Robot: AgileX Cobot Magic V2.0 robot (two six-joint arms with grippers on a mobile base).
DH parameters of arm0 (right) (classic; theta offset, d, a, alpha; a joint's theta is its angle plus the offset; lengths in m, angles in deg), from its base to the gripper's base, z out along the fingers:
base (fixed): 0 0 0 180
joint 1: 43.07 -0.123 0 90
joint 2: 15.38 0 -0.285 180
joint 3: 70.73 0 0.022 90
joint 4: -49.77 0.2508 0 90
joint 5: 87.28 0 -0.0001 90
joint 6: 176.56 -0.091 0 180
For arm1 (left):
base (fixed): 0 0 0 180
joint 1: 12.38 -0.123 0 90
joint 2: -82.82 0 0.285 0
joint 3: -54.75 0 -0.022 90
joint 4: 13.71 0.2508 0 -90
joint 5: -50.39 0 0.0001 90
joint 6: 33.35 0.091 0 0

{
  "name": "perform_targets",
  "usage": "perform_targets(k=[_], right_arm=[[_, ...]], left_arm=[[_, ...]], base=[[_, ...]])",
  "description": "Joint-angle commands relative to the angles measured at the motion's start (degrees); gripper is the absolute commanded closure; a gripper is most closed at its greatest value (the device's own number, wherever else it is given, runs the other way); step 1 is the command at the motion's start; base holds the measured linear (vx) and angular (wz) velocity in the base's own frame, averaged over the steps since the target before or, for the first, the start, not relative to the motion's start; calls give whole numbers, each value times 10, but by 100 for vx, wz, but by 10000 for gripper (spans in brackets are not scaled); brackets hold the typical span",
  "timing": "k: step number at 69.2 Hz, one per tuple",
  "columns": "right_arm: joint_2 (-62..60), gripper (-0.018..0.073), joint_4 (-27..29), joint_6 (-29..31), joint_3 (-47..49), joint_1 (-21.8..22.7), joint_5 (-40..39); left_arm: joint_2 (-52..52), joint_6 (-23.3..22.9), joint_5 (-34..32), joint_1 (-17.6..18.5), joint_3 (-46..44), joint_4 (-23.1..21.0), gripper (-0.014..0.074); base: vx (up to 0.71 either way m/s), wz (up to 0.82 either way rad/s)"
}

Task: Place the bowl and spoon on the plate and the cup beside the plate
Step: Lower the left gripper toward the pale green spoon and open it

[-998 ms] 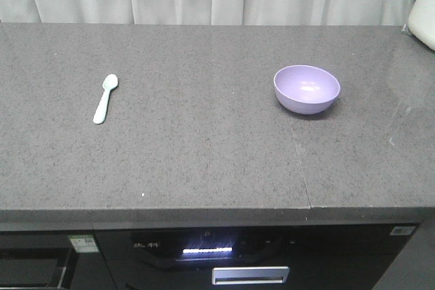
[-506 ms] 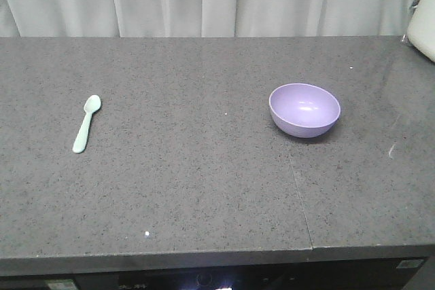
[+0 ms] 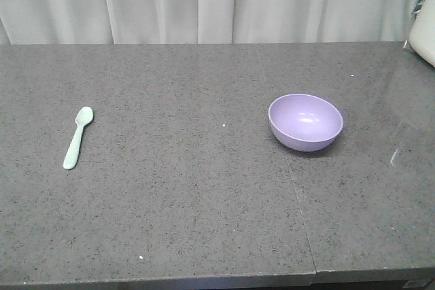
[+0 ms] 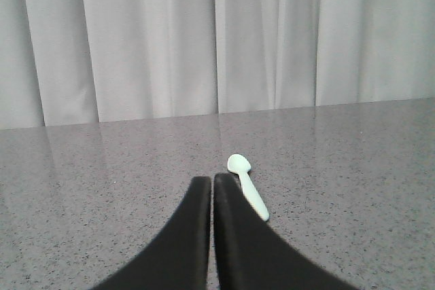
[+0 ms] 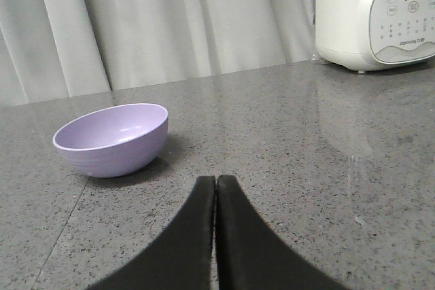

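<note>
The lavender bowl (image 3: 305, 121) stands upright and empty on the grey counter, right of centre. The mint-green spoon (image 3: 77, 136) lies flat at the left, head pointing away. Neither gripper shows in the front view. In the left wrist view my left gripper (image 4: 212, 180) is shut with nothing in it, and the spoon (image 4: 247, 192) lies just ahead and slightly right of its tips. In the right wrist view my right gripper (image 5: 215, 180) is shut and empty, with the bowl (image 5: 112, 138) ahead to its left. The plate and the cup are out of view.
A white kitchen appliance (image 5: 374, 13) stands at the counter's back right corner, its edge seen in the front view (image 3: 425, 35). A grey curtain (image 3: 217, 1) hangs behind the counter. A seam (image 3: 299, 215) runs across the countertop below the bowl.
The front view has shifted forward and up: the counter's front edge is now at the bottom of the frame and the cabinet below has almost wholly dropped out. Spoon and bowl keep their places on the counter.
</note>
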Motion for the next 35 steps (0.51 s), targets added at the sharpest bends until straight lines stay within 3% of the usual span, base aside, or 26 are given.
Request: perform_targets(k=[1,35], right_arm=[[-6,570,-2,8,-2,3,-41],[-6,570,-2,8,-2,3,-41]], left_arm=[[-8,-4,-41,-2,-5,-5,603],[-8,-4,-41,-2,-5,-5,603]], base=[[2,3],[1,1]])
